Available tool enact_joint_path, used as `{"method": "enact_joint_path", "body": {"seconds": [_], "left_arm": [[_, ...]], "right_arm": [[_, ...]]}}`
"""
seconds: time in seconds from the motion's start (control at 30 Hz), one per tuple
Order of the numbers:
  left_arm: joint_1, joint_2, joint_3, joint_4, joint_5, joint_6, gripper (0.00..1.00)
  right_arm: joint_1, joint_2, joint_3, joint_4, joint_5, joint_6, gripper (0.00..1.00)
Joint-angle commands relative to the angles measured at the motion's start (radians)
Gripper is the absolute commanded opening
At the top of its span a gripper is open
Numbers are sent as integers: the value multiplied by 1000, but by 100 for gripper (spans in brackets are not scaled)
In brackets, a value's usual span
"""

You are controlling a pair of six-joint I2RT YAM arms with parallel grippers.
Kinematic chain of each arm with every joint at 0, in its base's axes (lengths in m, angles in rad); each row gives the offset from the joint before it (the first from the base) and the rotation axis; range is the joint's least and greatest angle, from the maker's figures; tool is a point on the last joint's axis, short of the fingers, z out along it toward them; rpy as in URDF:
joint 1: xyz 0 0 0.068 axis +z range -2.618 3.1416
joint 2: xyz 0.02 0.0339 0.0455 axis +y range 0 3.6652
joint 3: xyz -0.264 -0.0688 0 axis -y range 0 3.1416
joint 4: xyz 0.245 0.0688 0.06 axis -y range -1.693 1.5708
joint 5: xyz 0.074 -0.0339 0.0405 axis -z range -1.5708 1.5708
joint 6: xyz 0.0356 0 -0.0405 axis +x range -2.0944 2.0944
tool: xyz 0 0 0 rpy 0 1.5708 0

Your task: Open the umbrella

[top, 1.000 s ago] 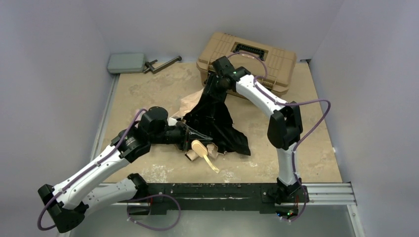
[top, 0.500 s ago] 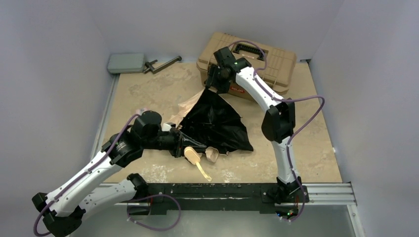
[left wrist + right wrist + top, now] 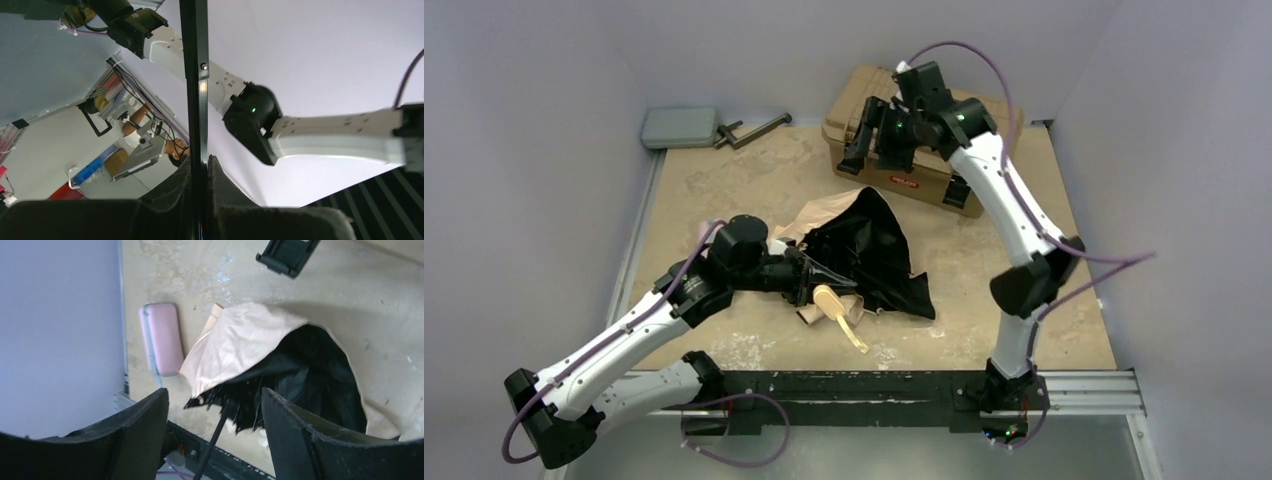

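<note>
Left wrist view shows the left gripper (image 3: 200, 210) with its dark fingers (image 3: 280, 222) pinched tight on the thin black shaft (image 3: 195, 75) of the umbrella (image 3: 869, 250), which runs straight up between them. From above, that gripper hangs high over the table (image 3: 724, 180), with the cream handle (image 3: 827, 298) just beside it toward the near edge. The canopy sprawls half spread and crumpled at mid-table, black underside up and beige fabric showing along its far-left edge. The right gripper (image 3: 214, 395) has its fingers (image 3: 135, 435) spread wide and holds nothing; it hangs high over the front edge of the tan toolbox (image 3: 964, 130), apart from the canopy. A pink pouch (image 3: 162, 337) lies just beside the beige fabric.
</note>
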Motion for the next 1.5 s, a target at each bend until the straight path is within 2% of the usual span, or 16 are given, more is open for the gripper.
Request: {"method": "enact_joint_path", "body": {"seconds": [0.0,0.1,0.13,0.2,0.3,0.53,0.6,0.67,0.77,0.93,1.03,1.17,1.33,1.47], "left_arm": [[-4,9,-4,135,29,-55,0],[-4,27,-15,181,42,-54,0],[-3,41,-14,206,52,-52,0],[-4,61,-3,226,78,-34,0],[-3,86,25,217,106,10,0],[-2,127,58,183,166,81,0],[-2,138,62,184,177,93,0],[-3,154,76,177,195,114,0],[-3,176,114,131,213,161,0],[-2,194,140,89,223,209,0],[-1,196,142,68,224,224,0],[-1,197,140,58,226,234,0],[0,209,148,56,234,242,0],[0,220,151,64,234,247,0]], "right_arm": [[-5,-270,-202,4,4,201,66],[-5,-508,-531,227,-62,407,64],[-5,-561,-630,288,-77,465,59],[-3,-639,-804,387,-100,553,57],[10,-677,-915,444,-130,630,52],[93,-599,-943,472,-146,653,48],[130,-569,-971,521,-158,682,43],[154,-540,-990,550,-156,708,34],[162,-502,-1001,557,-163,712,30],[160,-478,-987,465,-143,644,30],[118,-494,-1027,405,-99,578,31],[43,-535,-1087,443,-100,516,36],[-7,-513,-991,356,-77,438,39],[35,-510,-1021,395,-119,504,38]]}}
